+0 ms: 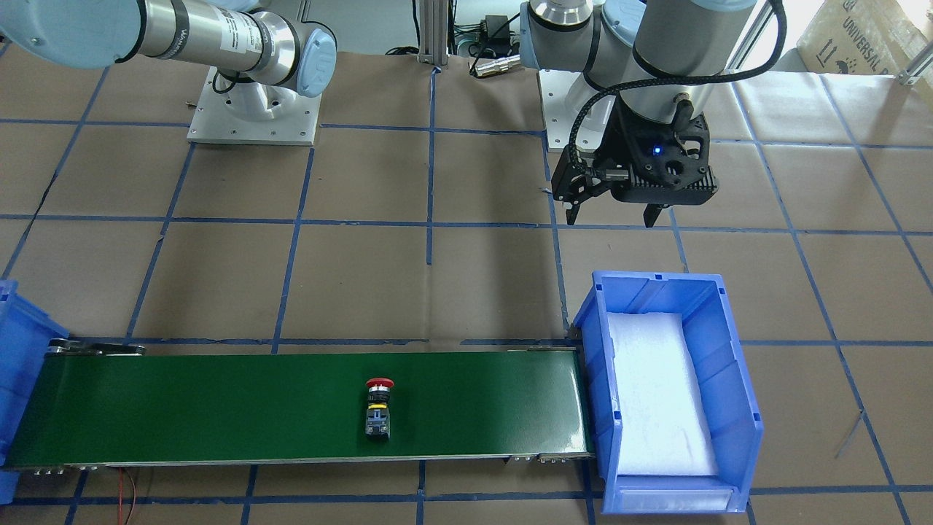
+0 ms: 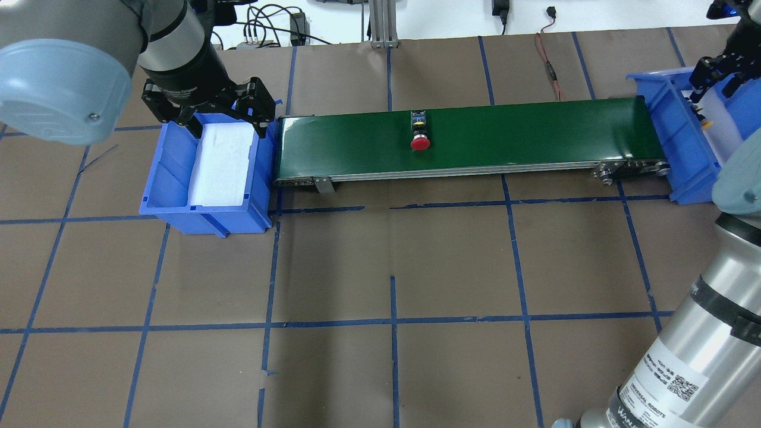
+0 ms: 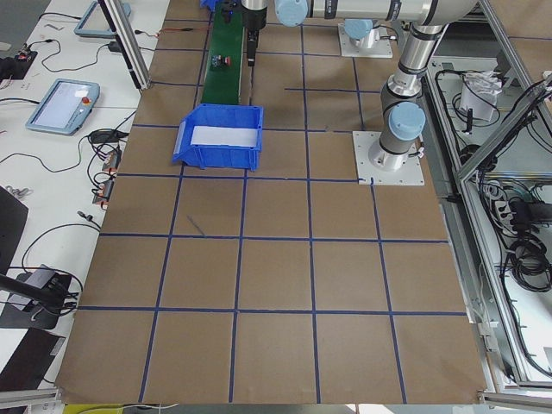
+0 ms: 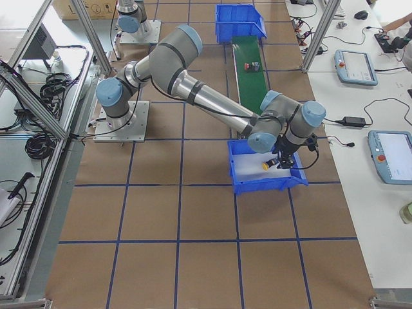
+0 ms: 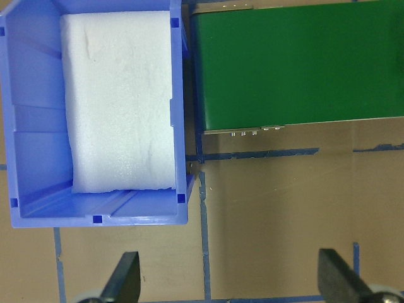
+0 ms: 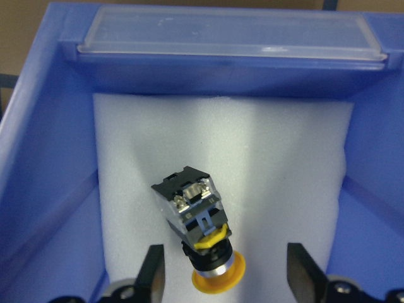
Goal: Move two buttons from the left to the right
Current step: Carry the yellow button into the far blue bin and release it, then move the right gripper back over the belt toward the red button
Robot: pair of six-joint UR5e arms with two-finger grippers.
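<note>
The red button [image 1: 378, 408] lies on its side at the middle of the green conveyor belt [image 1: 219, 408]; it also shows in the overhead view [image 2: 420, 134]. The yellow button [image 6: 199, 233] lies on white foam inside the right blue bin [image 6: 50, 158]. My right gripper [image 6: 227, 278] is open above it, one finger on each side of the yellow cap, not touching it. My left gripper [image 1: 612, 215] is open and empty, above the near end of the left blue bin [image 1: 736, 379], which holds only white foam.
The belt runs between the two bins [image 2: 169, 172] [image 2: 666, 113]. The table is brown paper with blue tape lines. The arm bases stand on white plates [image 1: 255, 117]. A red wire [image 2: 550, 65] lies beyond the belt.
</note>
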